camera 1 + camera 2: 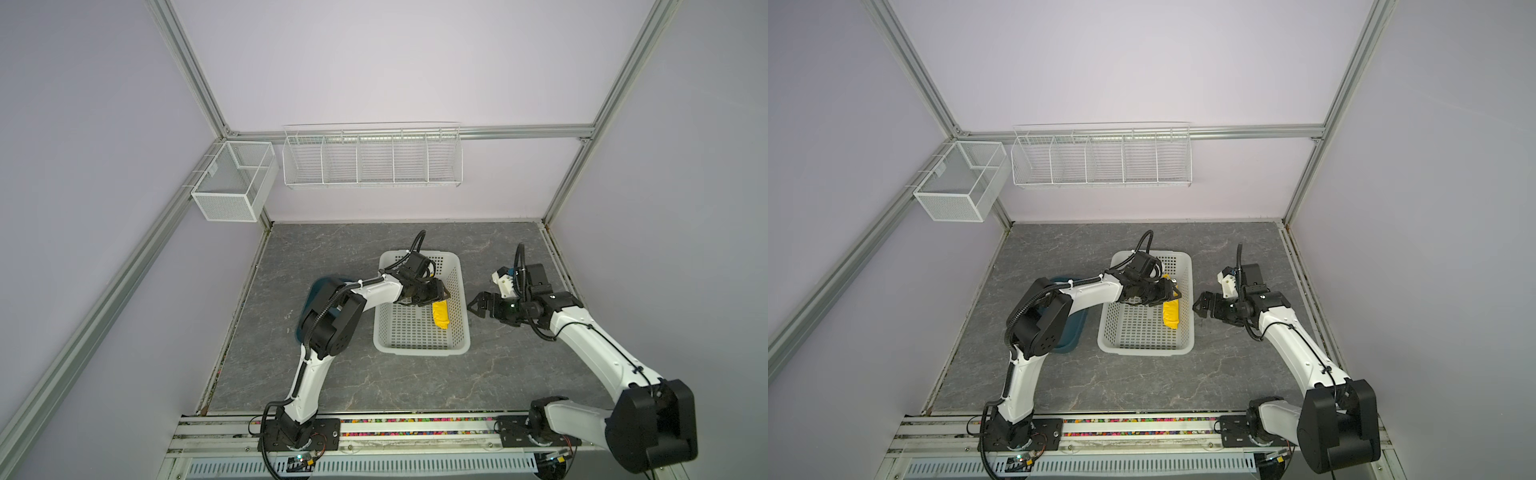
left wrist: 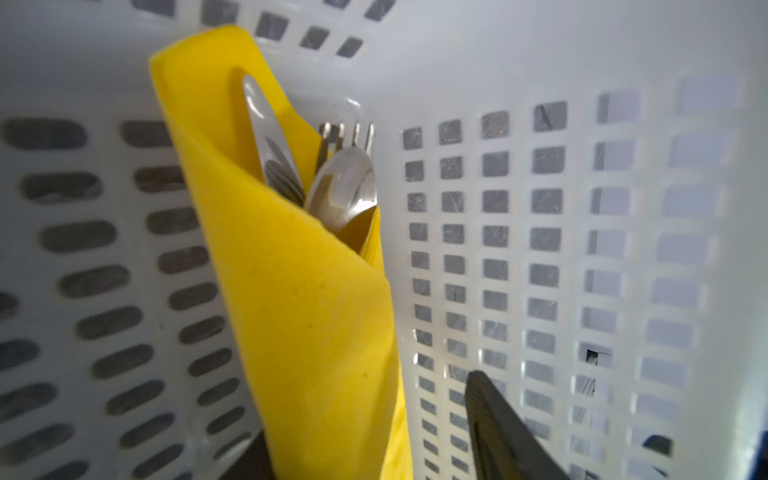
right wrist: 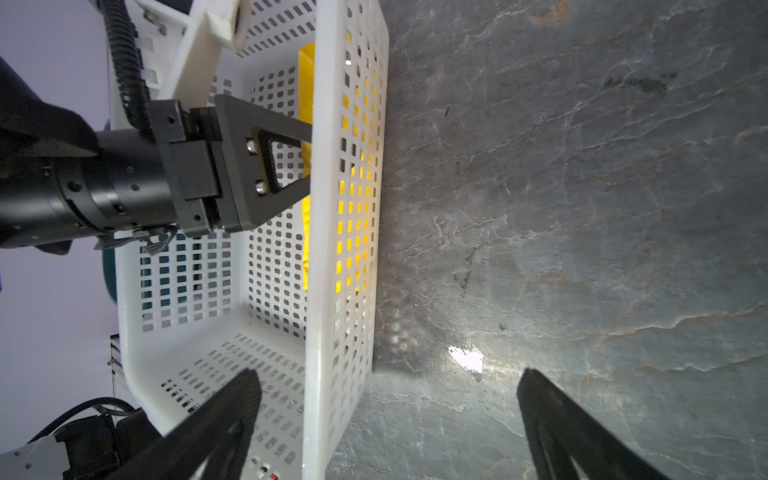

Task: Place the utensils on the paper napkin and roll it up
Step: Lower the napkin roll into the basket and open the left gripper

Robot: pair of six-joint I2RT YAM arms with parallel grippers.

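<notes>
Now the left gripper (image 2: 365, 415) stands parted around the rolled paper napkin (image 2: 299, 291), utensils (image 2: 340, 187) peeking out, one finger (image 2: 494, 424) clear of it; right gripper (image 3: 388, 374) gapes wide beside the basket (image 1: 419, 349).

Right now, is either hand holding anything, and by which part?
Nothing is held. The left hand stands open astride the rolled paper napkin in the basket, one finger clear of it; the right hand is open and empty.

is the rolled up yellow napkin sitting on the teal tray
No, the rolled paper napkin lies inside the white basket along one side wall, while the teal tray sits apart beneath the left arm.
</notes>
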